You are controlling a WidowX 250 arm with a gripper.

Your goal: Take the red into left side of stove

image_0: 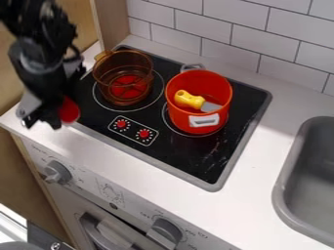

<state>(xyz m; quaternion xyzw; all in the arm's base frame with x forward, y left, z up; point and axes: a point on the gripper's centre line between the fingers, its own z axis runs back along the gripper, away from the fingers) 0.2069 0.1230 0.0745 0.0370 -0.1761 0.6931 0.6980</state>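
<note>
Looks nearly done, if meant for the small red thing (69, 111) at the left front edge of the stove (189, 162), right beside the gripper (41, 116). Cannot tell whether resting there or hanging just above. Probably needs only a slight shift inward and a gentle lowering; if already set down, just a lift clear. Could also be meant for the red pot (199, 90), which would leave nearly everything to do: see that on the right burner, with a yellow-handled toy (190, 99) inside, well apart from the gripper.

Find the arm (39, 53) at the upper left, slanting down to the counter edge beside the stove. Hangs low at the wrist, near the counter, with the gripper left of the brown see-through pot (124, 78) and in front of it. Cannot tell whether clamped on the red thing or simply next to it. Better to lift away to the left, so as not to knock the pot.
</note>
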